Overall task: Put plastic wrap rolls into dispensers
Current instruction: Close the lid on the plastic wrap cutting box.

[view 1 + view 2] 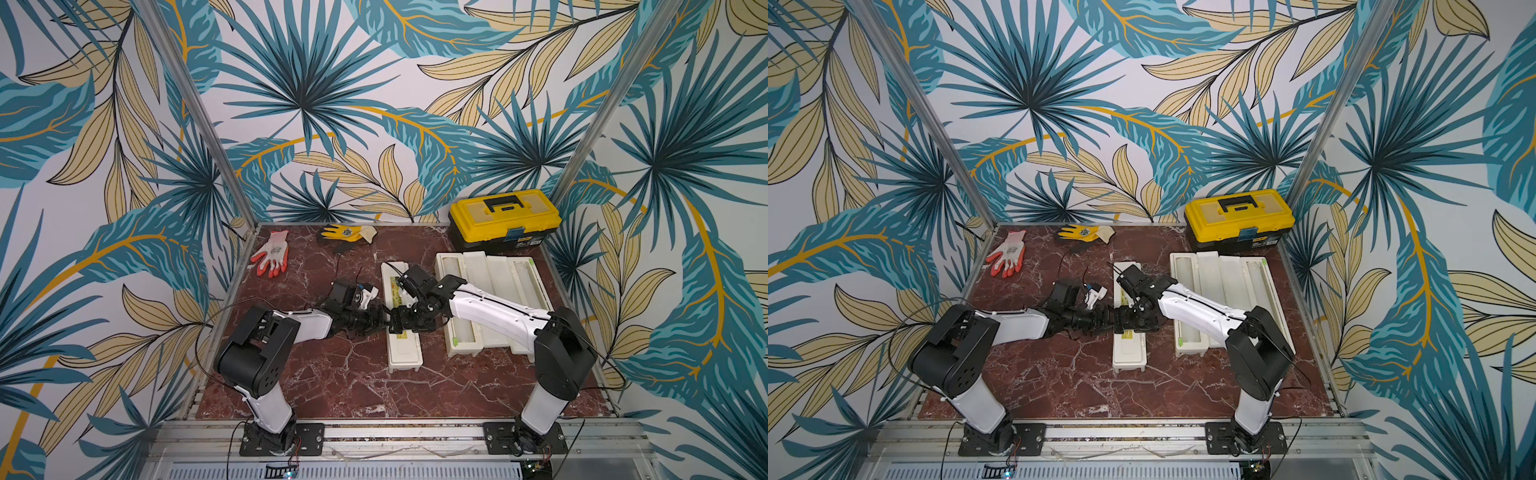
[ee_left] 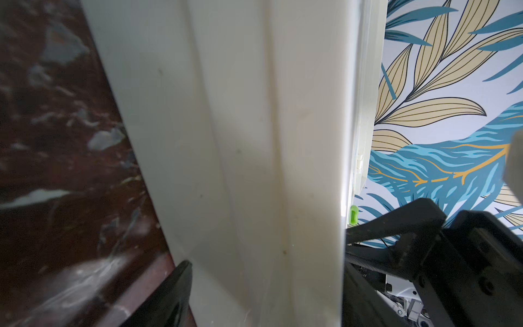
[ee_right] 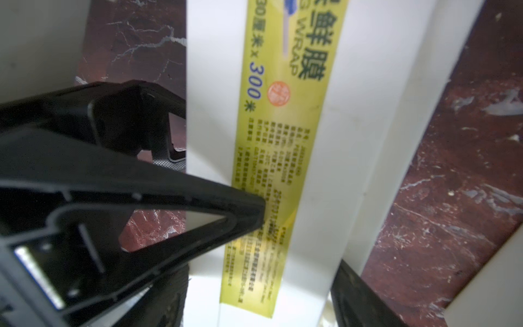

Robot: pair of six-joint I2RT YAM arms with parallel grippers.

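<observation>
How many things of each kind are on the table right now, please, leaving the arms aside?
Dispensers: 3
Plastic wrap rolls in view: 2
Gloves: 2
Toolbox: 1
Total: 8

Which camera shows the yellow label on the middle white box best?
The right wrist view: the yellow label is close up, print readable. Both top views show a thin, partly covered strip. The left wrist view shows only the box's plain side.
</observation>
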